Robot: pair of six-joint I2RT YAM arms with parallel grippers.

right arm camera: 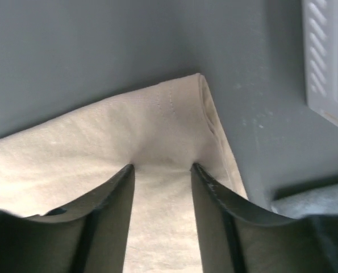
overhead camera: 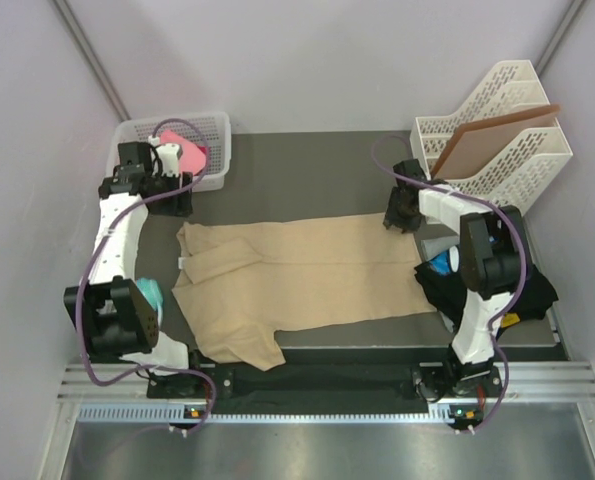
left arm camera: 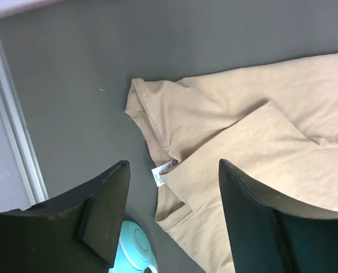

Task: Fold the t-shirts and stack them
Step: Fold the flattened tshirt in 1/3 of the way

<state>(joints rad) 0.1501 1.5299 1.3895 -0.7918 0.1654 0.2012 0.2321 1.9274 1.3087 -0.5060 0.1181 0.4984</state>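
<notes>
Two bench-mounted robots in white and black: the left arm [overhead camera: 117,235] and right arm [overhead camera: 470,325] pair smooth white tubular links with boxy black joint housings. A purple cable [overhead camera: 85,300] loops loosely along each. Up close, the left gripper [left arm camera: 174,165] and right gripper [right arm camera: 162,166] show broad, matte black fingers [left arm camera: 103,210] with tapered tips.

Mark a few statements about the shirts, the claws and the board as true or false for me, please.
The tan t-shirt lies spread on the dark mat. True.
The left claw grips the t-shirt. False: its jaws stand apart above it, holding nothing.
The pink shirt lies in the white basket. True.
The brown board lies flat on the mat. False: it stands in the white file rack.
</notes>
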